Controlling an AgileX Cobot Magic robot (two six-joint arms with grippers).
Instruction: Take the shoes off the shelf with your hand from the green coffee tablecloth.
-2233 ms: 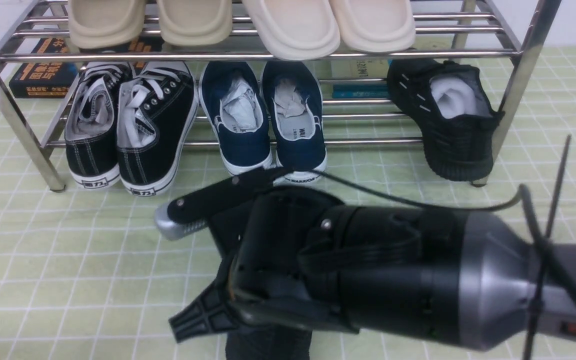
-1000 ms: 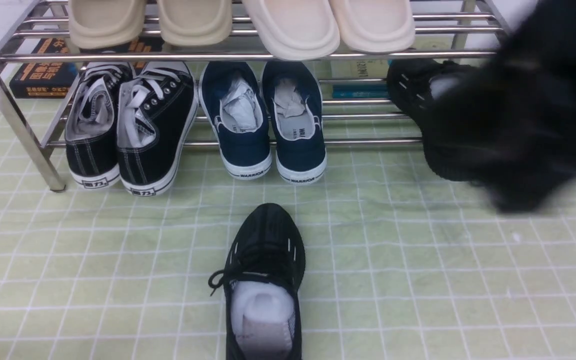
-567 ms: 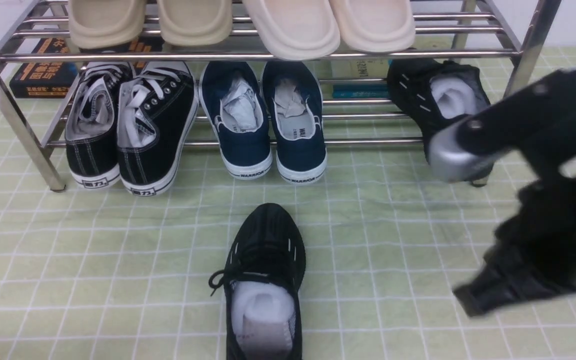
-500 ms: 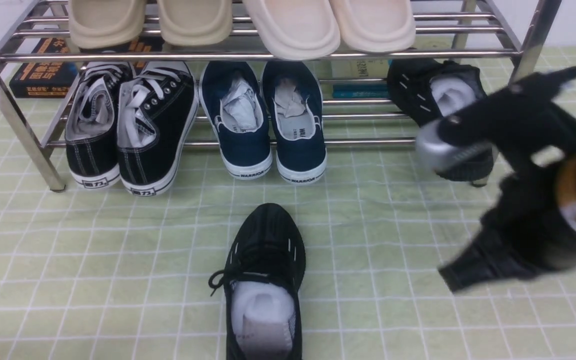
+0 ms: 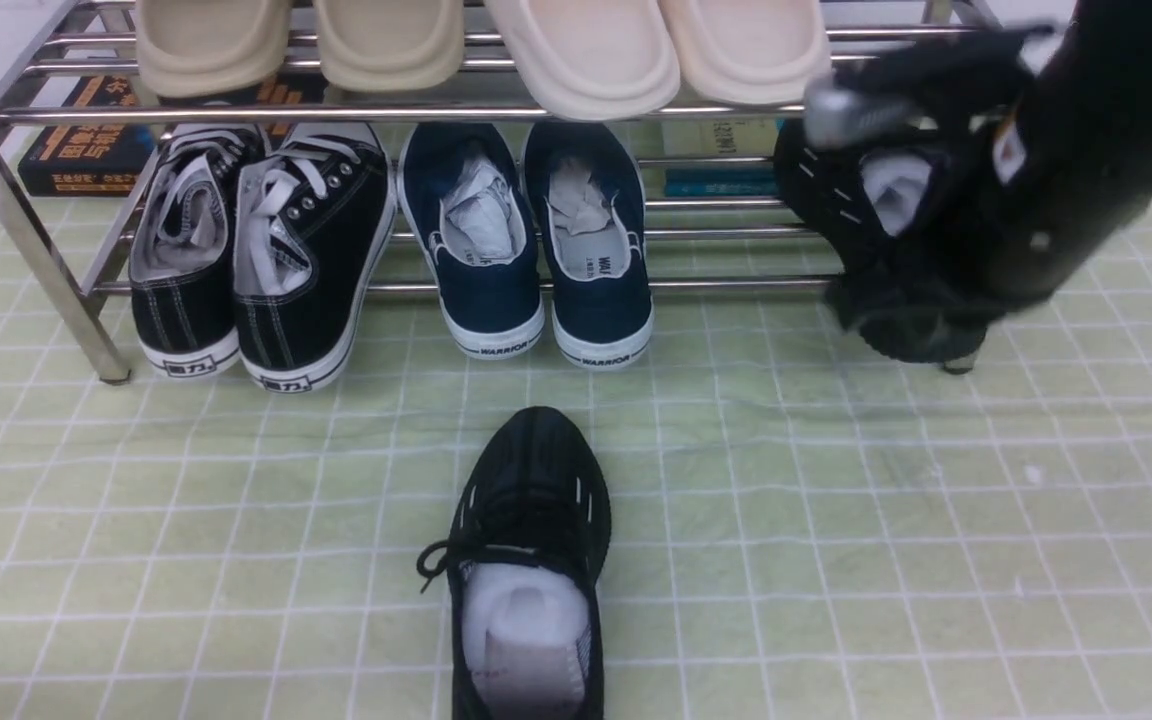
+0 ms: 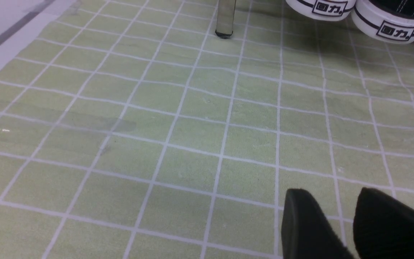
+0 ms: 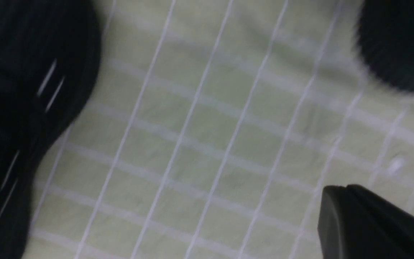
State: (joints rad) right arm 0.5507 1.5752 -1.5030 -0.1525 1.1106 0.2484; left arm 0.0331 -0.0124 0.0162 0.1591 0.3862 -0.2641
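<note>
One black mesh shoe [image 5: 528, 560] with white paper stuffing lies on the green grid tablecloth [image 5: 186, 500], toe towards the shelf; it also shows blurred in the right wrist view [image 7: 20, 108]. The other black mesh shoe [image 5: 836, 190] sits at the right end of the chrome shelf's [image 5: 6, 200] lower tier. The black hand [image 5: 1036, 180], blurred, reaches over that shoe with its silver wrist camera [image 5: 836, 115] above it and fingers by the heel; I cannot tell whether it grips. My left gripper [image 6: 331, 192] is open above bare cloth. My right gripper [image 7: 340, 189] is shut and empty.
Black canvas white-soled sneakers [image 5: 256, 260] and navy WARRIOR slip-ons [image 5: 536, 240] stand on the lower tier. Beige slippers [image 5: 576, 50] lie on the upper tier. Books [image 5: 86, 140] lie behind the shelf. A shelf leg [image 6: 225, 18] stands on the cloth in the left wrist view.
The hand left the first shoe on the cloth, swung right, and has risen to the shoe on the shelf's right end. That shoe has not moved.
</note>
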